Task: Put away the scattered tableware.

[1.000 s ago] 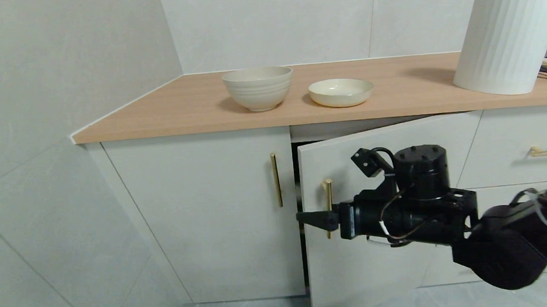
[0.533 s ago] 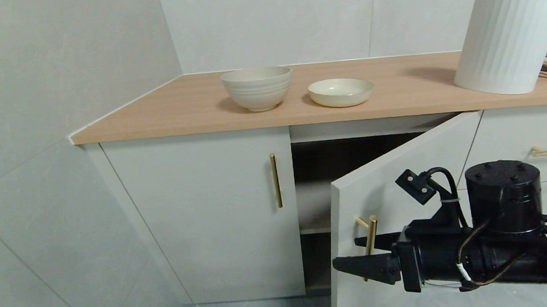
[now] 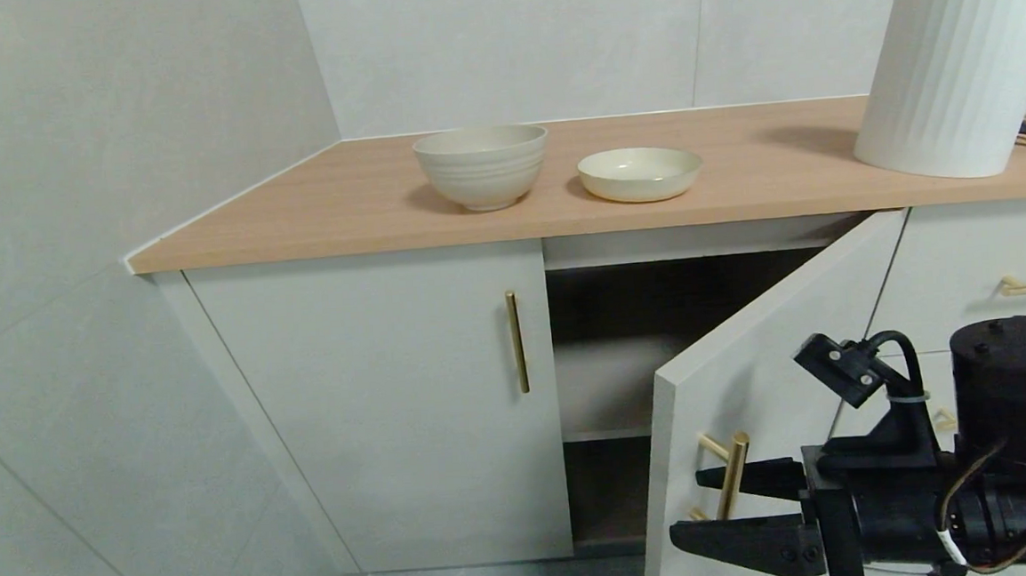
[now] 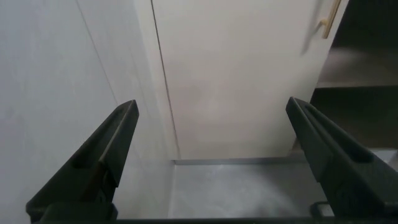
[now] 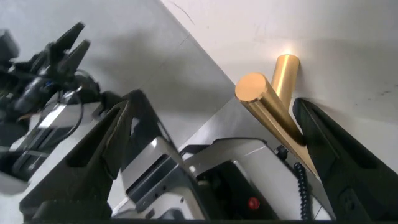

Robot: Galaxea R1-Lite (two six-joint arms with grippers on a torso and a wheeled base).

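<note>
Bright, even light — soft shadows

The right gripper (image 3: 688,507) straddles the brass handle (image 3: 736,475) of the half-open cabinet door (image 3: 750,371).

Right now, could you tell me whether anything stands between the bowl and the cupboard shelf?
Nothing visible between bowl and shelf: the door stands open, and the right end effector at its handle sits beside the opening.

A kitchen — wood countertop (image 3: 338,201), tiled wall (image 3: 507,39), brass-handled cabinets (image 3: 377,403)
</note>
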